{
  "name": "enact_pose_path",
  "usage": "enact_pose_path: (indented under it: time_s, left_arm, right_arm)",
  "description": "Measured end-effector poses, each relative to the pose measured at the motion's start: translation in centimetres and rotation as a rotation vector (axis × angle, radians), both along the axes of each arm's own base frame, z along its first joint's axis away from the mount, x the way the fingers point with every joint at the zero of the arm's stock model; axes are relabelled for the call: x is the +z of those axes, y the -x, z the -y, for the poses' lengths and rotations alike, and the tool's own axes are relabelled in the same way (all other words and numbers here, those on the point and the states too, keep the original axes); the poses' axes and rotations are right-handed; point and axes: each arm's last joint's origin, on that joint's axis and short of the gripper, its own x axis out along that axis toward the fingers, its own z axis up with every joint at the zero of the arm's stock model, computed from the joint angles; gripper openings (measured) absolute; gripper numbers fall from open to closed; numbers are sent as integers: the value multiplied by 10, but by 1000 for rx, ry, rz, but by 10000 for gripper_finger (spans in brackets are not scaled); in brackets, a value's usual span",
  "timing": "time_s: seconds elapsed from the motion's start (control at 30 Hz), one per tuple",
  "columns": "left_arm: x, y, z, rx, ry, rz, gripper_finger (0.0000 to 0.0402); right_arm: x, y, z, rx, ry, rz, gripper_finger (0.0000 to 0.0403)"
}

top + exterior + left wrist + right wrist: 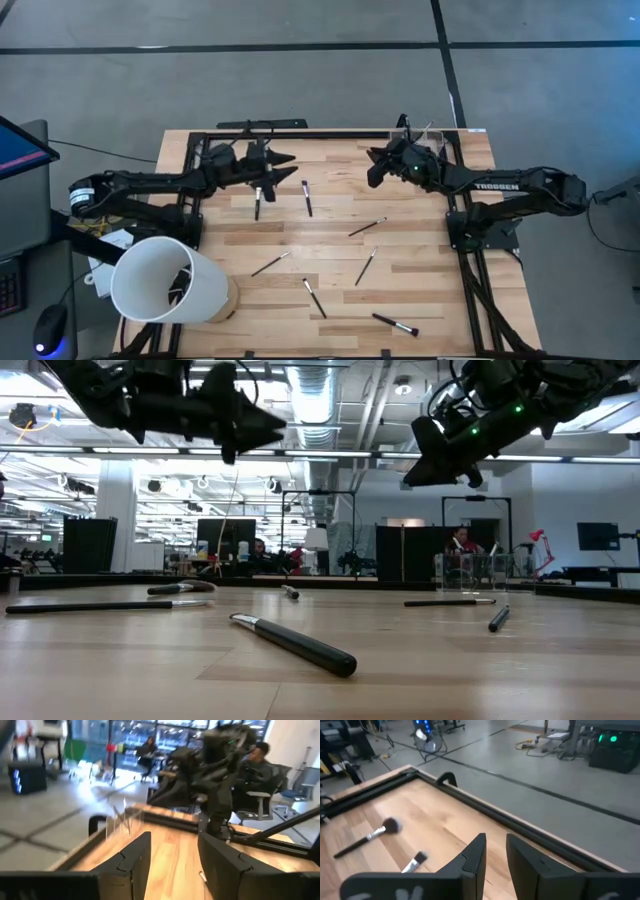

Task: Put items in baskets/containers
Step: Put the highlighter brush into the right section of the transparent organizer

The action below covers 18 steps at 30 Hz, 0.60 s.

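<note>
Several thin makeup brushes lie flat and scattered on the wooden table [330,180]: two at the far middle [257,203] [307,198], others nearer [367,227] [314,298] [395,324]. The small clear holder [420,133] [465,572] stands at the far right corner. My left gripper [286,168] [172,840] hangs open above the far left of the table, level and empty. My right gripper [375,168] [495,840] hovers near the holder, tilted slightly down, with a narrow empty gap between its fingers.
A big white tub [165,280] stands upright at the table's near left corner. A black frame [300,133] runs along the far edge. In the low view a brush [295,642] lies close to the camera. People sit in the room beyond.
</note>
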Motion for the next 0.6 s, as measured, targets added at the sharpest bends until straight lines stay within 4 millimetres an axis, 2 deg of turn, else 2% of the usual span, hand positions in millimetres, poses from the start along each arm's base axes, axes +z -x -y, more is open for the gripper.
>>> enact_pose_path:
  time_s: [0.2, 0.43, 0.6]
  left_arm:
    - [-14, -7, -6, 105, 118, -73, 160]
    - [-8, -22, -17, 292, 189, -436, 160]
    - [-6, -20, -19, 381, 207, -626, 160]
  right_arm:
    - [5, 3, -1, 2, 15, 21, 65]
    - [14, 8, -3, 11, 40, 48, 65]
    - [25, 15, -5, 18, 79, 85, 65]
